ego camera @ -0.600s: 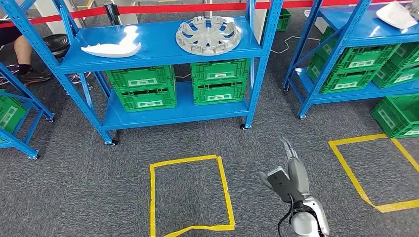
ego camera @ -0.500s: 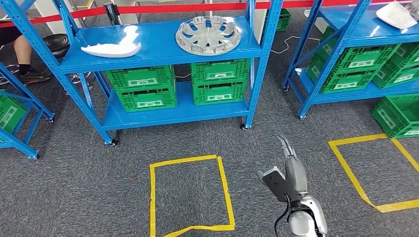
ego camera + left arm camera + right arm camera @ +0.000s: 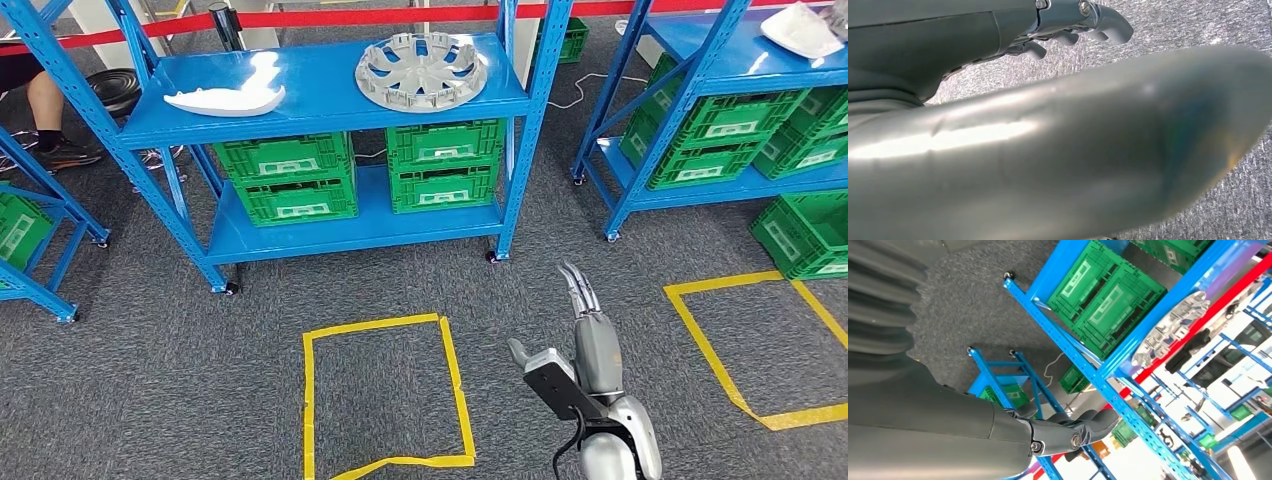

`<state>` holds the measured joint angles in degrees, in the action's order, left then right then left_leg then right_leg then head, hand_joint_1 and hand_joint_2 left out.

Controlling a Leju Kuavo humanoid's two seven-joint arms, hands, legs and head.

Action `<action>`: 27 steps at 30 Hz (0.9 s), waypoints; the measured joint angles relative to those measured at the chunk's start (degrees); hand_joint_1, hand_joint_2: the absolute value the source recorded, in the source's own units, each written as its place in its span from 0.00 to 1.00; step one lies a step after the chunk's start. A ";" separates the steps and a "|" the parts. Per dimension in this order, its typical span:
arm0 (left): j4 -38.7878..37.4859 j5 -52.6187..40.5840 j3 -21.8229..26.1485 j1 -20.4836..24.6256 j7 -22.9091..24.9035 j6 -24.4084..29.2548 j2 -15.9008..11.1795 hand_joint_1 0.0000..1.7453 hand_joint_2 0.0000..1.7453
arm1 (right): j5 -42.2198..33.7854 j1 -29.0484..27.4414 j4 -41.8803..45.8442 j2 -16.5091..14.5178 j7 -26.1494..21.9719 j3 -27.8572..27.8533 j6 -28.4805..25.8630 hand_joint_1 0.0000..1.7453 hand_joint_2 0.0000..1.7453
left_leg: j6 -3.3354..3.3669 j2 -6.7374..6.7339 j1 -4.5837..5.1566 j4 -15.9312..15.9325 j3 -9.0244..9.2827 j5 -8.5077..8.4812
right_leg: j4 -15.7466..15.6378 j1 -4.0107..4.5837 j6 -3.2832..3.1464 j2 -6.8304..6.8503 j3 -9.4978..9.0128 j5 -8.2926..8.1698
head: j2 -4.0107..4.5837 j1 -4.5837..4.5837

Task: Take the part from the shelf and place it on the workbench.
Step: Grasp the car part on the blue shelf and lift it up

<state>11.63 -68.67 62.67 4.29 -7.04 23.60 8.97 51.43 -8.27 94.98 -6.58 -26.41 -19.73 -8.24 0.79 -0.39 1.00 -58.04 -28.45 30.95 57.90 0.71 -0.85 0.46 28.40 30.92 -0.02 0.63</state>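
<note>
Wheel cover [image 3: 422,71] sitting untouched on far shelf [image 3: 330,105]; right hand [image 3: 580,345] rising twd it, fingers together, empty; left hand [image 3: 1068,22] curled, holding nothing

Left wrist cam is mostly a blurry silver arm part [image 3: 1058,150] sitting right in front of the lens, so the left hand [image 3: 1068,22] only peeks out at 12 o'clock with its fingertips in plain view above it. In the head cam, a white part [image 3: 800,28] at 2 o'clock is cut by the frame edge, and a person's leg [image 3: 45,110] at 10 o'clock is cropped too. The wheel cover [image 3: 1173,327] is in full view in the right wrist cam.
</note>
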 joint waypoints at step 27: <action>0.05 -0.18 0.49 0.08 -0.36 0.32 -0.17 0.00 0.00 | 0.09 -0.73 1.30 0.07 -0.46 1.83 -1.90 0.00 0.00 | 0.05 0.00 0.07 -0.22 -0.11 0.01 | -0.01 -0.07 0.18 0.00 0.04 -0.15 | 0.00 0.00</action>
<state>11.68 -68.85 63.16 4.36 -7.40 23.92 8.79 51.52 -9.00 96.28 -6.51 -26.87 -17.89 -10.14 0.84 -0.39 1.07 -58.26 -28.56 30.96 57.89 0.65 -0.68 0.46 28.44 30.76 -0.02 0.63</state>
